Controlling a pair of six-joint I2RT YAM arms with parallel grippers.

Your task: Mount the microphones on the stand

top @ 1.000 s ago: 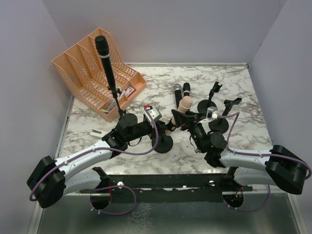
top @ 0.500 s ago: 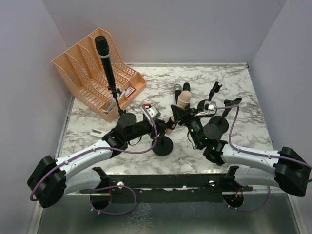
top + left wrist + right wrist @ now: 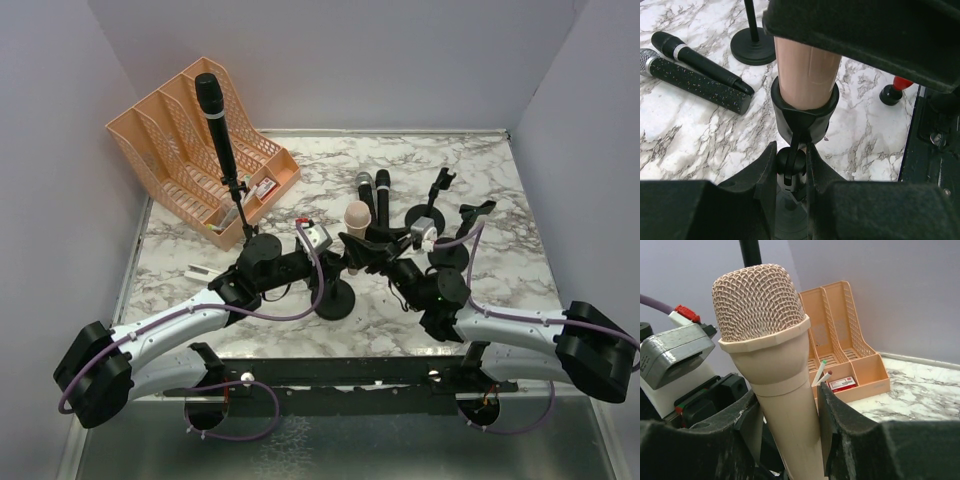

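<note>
Overhead view alone: both arms meet above one stand base. To the left gripper's left, a black microphone stands clipped upright before a peach file rack.
Left wrist view alone: the black clip rings the peach-pink microphone. Beyond the fingers to the left, a silver-headed microphone and an all-black microphone lie side by side.
Right wrist view alone: the mesh head rises above the fingers.
Room: bare marble tabletop flanks the left gripper. Two empty stands crowd the right gripper's far side.
Left gripper: nearly closed, pinching the swivel joint under the clip.
Right gripper: partly spread, clamping the peach-pink microphone's body.
Microphone position: seated in the clip, directly above the left gripper's fingertips.
</note>
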